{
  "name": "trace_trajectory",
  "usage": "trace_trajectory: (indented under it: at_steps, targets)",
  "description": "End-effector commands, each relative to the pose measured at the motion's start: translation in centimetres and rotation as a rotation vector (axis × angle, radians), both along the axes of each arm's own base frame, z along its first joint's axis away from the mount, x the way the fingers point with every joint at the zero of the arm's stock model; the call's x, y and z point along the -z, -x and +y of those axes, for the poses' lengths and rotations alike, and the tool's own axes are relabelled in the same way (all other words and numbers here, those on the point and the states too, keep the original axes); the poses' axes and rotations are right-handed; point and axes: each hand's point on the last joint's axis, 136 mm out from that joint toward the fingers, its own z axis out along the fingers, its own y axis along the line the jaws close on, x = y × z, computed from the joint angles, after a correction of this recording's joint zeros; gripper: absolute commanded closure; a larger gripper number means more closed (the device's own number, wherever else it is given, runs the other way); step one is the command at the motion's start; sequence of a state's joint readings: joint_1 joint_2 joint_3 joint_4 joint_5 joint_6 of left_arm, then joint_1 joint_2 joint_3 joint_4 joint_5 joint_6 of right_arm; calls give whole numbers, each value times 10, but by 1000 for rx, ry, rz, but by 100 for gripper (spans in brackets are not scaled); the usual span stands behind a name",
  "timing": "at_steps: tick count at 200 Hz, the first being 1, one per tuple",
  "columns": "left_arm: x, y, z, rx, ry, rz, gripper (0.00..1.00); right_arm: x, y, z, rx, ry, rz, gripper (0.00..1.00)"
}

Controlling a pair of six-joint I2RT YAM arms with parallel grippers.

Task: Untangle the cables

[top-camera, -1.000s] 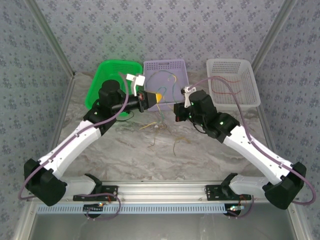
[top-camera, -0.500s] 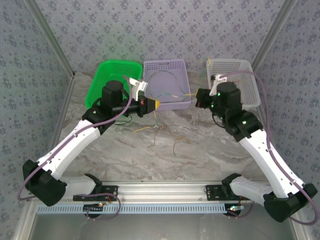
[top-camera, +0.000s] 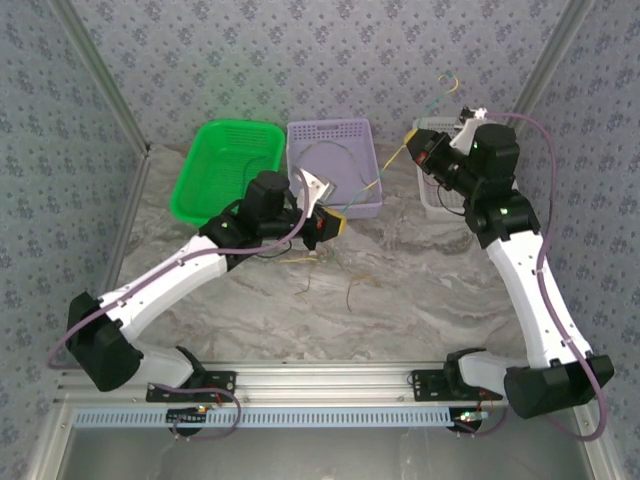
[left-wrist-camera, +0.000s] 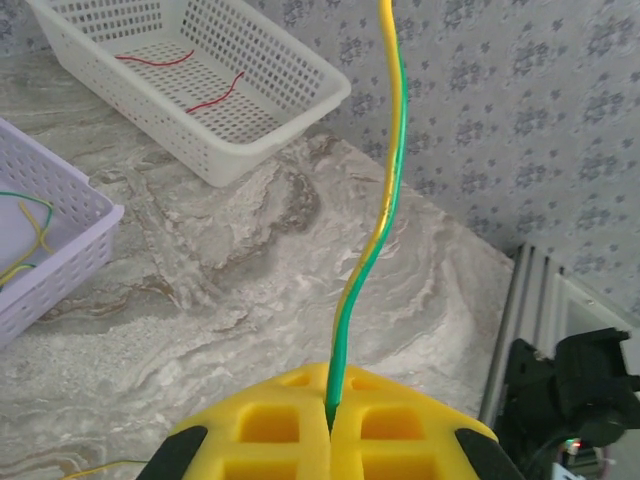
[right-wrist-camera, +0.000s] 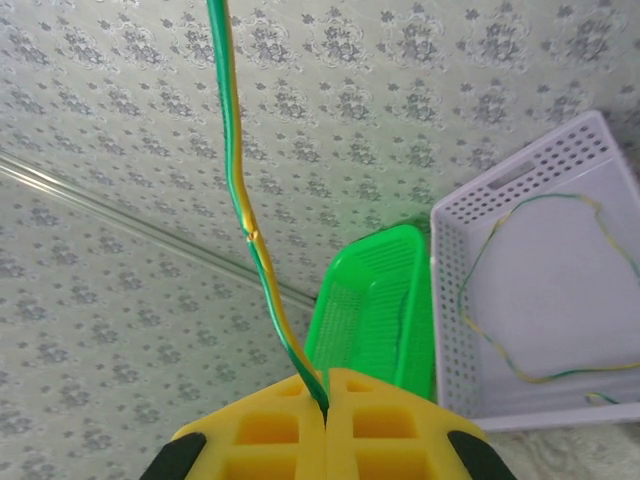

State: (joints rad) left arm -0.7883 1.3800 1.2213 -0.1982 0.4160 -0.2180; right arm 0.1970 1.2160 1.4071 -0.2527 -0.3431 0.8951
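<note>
left pincer clamped on yellow-green cable | right pincer clamped on same cable | cable strung between them

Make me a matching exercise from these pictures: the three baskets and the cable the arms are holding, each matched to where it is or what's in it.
1. white basket
2. purple basket
3. green basket
4. yellow-green cable

a. looped wire inside
b. pinched by left fingers and right fingers
c. red wires inside
d. leftmost in the row, seen from above

Pairs: 1-c, 2-a, 3-d, 4-b.
</note>
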Motion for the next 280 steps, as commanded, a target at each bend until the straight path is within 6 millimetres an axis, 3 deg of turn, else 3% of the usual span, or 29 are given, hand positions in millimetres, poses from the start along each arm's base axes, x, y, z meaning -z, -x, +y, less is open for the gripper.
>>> trace_trajectory:
  at_steps: [1, 49, 81, 96, 106, 120, 150, 175, 212, 229, 246, 264, 280]
  targets:
    - [63, 24, 7, 42, -228, 105, 100, -110, 3, -33, 117, -136, -309, 100]
    - [86, 41, -14, 114, -331, 87, 100, -119, -2, -26, 78, -51, -308, 100]
    - [63, 33, -22, 71, -229, 88, 100, -105, -9, -3, -41, 64, -249, 100]
    - [41, 23, -22, 32, -131, 113, 100, -97, -3, -1, -39, 144, -247, 68]
    - [25, 17, -21, 13, -61, 132, 100, -94, 4, -3, -29, 189, -260, 56]
    - [5, 8, -20, -10, 29, 157, 100, -91, 17, -8, -15, 238, -277, 50]
    - [-29, -8, -17, -52, 161, 195, 100, -75, 44, -18, 3, 304, -261, 47]
    - [-47, -25, -7, -115, 246, 224, 100, -42, 66, -30, 40, 347, -218, 46]
    - [-70, -42, 11, -192, 342, 245, 100, 27, 91, -38, 48, 411, -142, 45]
    - [-83, -53, 25, -256, 404, 255, 100, 74, 98, -17, -37, 401, -103, 45]
    - [-98, -64, 40, -313, 497, 273, 100, 108, 113, 26, -182, 374, -157, 45]
    - [-111, -73, 52, -366, 576, 280, 100, 119, 134, 70, -305, 325, -283, 44]
    - [-118, -80, 61, -414, 623, 288, 100, 125, 145, 95, -333, 322, -353, 42]
